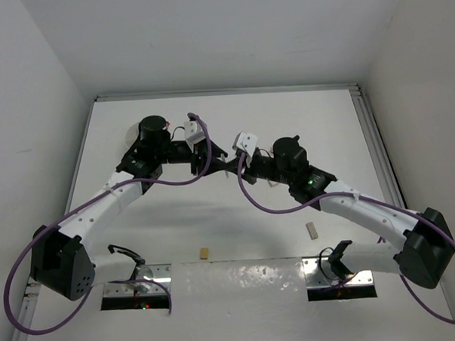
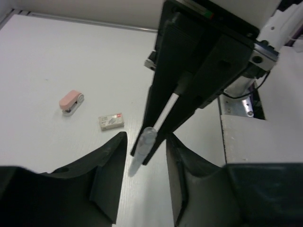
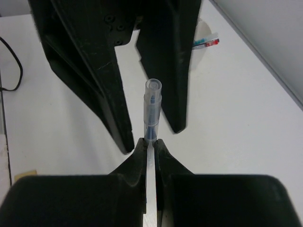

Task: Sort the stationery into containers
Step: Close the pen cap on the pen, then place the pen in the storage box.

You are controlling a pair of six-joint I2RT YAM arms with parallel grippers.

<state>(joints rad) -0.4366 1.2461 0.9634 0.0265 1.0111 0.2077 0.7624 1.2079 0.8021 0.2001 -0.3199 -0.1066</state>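
Note:
My right gripper is shut on a blue pen with a clear barrel, which sticks out past its tips above the table. My left gripper is open, and its two fingers stand on either side of the pen's free end and are closing on it. In the top view both grippers meet at mid-table, left and right. A white bowl with a red-and-blue pen in it shows behind the left fingers. A pink stapler and a small white block lie on the table.
Two small tan blocks lie near the front edge of the table, between the arm bases. A purple cable loops from each arm. Walls close off the table at the back and both sides.

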